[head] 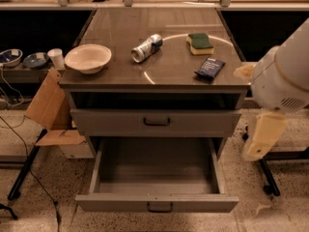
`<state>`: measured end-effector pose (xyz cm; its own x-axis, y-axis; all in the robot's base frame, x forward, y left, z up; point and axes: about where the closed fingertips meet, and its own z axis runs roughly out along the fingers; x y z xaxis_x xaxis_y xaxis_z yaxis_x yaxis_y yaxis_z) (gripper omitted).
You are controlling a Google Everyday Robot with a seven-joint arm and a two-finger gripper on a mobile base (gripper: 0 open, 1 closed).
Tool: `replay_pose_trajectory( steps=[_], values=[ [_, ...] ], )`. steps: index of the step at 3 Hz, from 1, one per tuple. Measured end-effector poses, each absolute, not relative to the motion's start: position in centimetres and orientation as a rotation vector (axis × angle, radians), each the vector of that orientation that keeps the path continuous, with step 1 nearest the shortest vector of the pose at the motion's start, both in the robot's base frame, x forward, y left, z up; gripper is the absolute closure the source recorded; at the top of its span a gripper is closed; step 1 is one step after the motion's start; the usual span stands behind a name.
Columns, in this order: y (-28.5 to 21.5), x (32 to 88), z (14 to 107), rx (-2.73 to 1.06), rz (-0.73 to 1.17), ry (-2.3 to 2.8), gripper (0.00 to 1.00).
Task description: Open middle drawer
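Observation:
The middle drawer [155, 122] is a grey front panel with a small dark bar handle [156, 122], directly under the dark gap below the tabletop. Its front sits close to the cabinet face. Below it, the bottom drawer [157, 203] is pulled far out and its deep tray holds nothing. My gripper [260, 138] is the cream-coloured end hanging from the white arm [282, 76] at the right. It is off the cabinet's right side, level with the middle drawer and apart from the handle.
On the tabletop [159, 74] lie a cream bowl [88, 58], a tipped can [147, 48], a green sponge [200, 42] and a dark packet [210, 67]. A cardboard box [50, 112] leans at the left. Small bowls and a cup [57, 58] stand on a shelf at the far left.

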<state>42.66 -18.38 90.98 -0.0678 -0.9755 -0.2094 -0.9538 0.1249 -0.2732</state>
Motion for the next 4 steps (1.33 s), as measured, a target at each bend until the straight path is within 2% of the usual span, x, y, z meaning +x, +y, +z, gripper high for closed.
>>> replay_pose_trajectory(
  steps=[2, 3, 4],
  values=[
    [-12.7, 40.5, 75.6, -1.928, 0.105, 2.015, 0.00],
    [-10.2, 38.7, 68.7, -2.043, 0.123, 2.025, 0.00],
    [-10.0, 38.7, 68.9, -2.053, 0.104, 2.011, 0.00]
  ],
)
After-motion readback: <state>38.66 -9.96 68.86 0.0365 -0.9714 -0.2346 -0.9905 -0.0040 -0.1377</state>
